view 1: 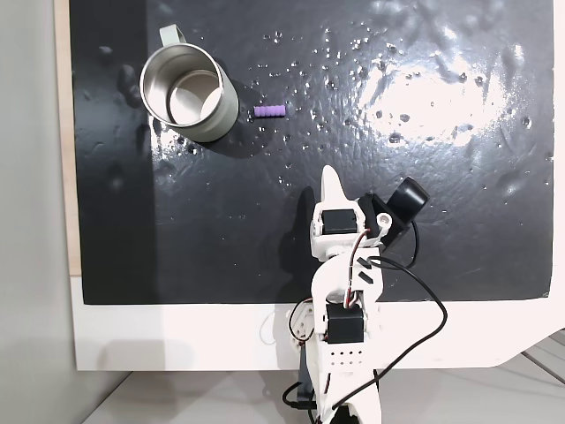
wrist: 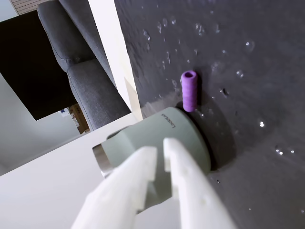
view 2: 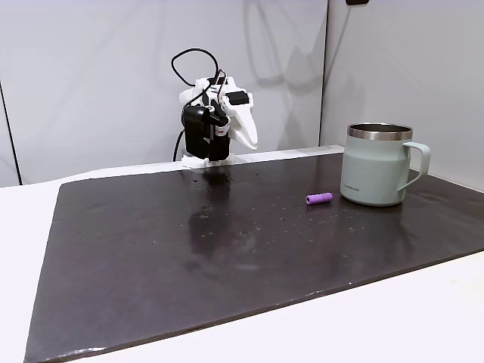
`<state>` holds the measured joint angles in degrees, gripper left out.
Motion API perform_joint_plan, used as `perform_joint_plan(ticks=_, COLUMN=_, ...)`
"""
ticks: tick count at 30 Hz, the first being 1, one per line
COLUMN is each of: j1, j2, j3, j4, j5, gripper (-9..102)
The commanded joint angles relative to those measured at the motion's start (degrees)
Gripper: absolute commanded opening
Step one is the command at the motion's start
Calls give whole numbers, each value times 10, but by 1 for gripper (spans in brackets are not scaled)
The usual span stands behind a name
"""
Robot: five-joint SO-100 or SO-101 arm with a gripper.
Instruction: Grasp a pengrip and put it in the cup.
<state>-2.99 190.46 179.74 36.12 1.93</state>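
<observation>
Pengrip: a small purple ribbed cylinder (view 1: pixel 270 111) lying on its side on the dark mat, just to the right of the cup in a fixed view from above; in a fixed view from the side it rests just left of the cup's base (view 2: pixel 318 198), close to it but apart. The wrist view shows its open hollow end (wrist: pixel 189 89).

Cup: a pale grey-green mug (view 1: pixel 218 106) standing upright near the mat's upper left corner in a fixed view from above, shiny steel inside, loop handle pointing toward the top edge of that picture. In a fixed view from the side the handle juts out to the right (view 2: pixel 378 170). In the wrist view its wall carries small dark lettering (wrist: pixel 157 136).

Gripper: white, held up off the mat near the arm's base, well apart from both pengrip and cup (view 1: pixel 330 179); in a fixed view from the side it points mostly forward, slanting down. In the wrist view the two white fingers (wrist: pixel 185 176) lie almost together, a thin slit between them and nothing held (wrist: pixel 159 149).

Mat: dark, glossy, speckled with bright flecks and glare (view 1: pixel 424 177), laid on a white table (view 2: pixel 423 302).

Surroundings: a grey upholstered seat beyond the table's edge in the wrist view (wrist: pixel 90 86).
</observation>
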Motion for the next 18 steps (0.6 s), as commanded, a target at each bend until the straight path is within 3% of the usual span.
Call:
perform_joint_plan(ticks=1, j1=0, j2=8, j3=30, j4=1, j5=-12, gripper=0)
perform_joint_plan(ticks=11, j1=-7, j2=8, j3=28, j4=3, j5=-18, gripper=0)
perform_joint_plan(ticks=18, j1=-61, j2=-2, j3=-112, j4=113, j5=-43, gripper=0)
